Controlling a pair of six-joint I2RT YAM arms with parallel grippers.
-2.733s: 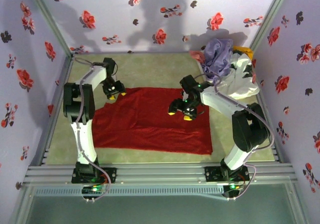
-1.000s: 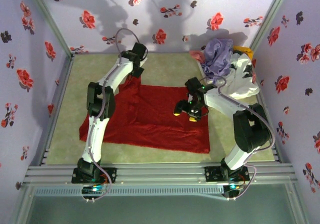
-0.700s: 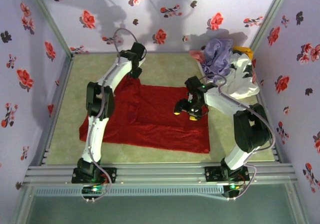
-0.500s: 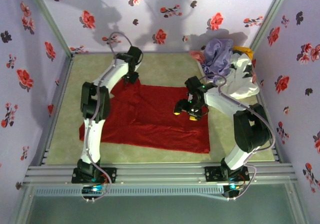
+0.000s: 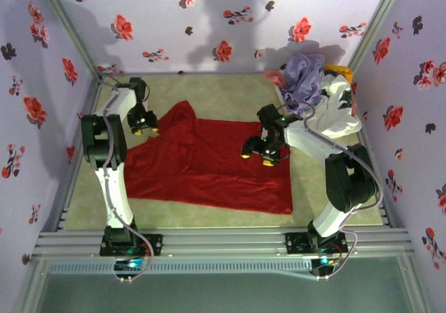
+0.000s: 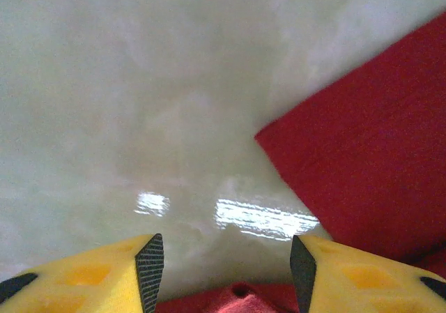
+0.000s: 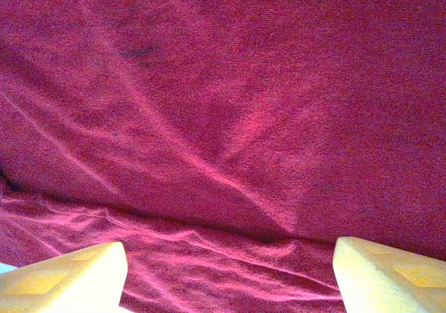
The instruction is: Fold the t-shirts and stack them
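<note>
We see a booth walled in lavender paper with red flowers, and a pale greenish table (image 5: 230,93) as its floor. The deep red t-shirt (image 5: 209,166) lies spread across the middle of the table, mostly flat. Its far left corner is pushed up into a rumpled peak, and its left side runs slantwise toward the near edge. The left gripper (image 5: 145,127) hangs just beside that rumpled left edge, over bare table. In the left wrist view, the left gripper (image 6: 226,257) has its yellow fingers (image 6: 104,278) apart with nothing clamped between them. We see glossy table in the gap, the red t-shirt (image 6: 362,153) off to the right, and a small fold of red low between the fingers. The right gripper (image 5: 256,158) sits above the shirt's right part. In its wrist view, the right gripper (image 7: 230,275) has its jaws spread wide over creased red cloth (image 7: 223,118), gripping nothing. In the far right corner the lavender t-shirt (image 5: 303,76) is heaped on the white basket (image 5: 334,114), with a bit of pink fabric (image 5: 274,78) at its left and yellow-orange fabric (image 5: 341,70) at its right.
</note>
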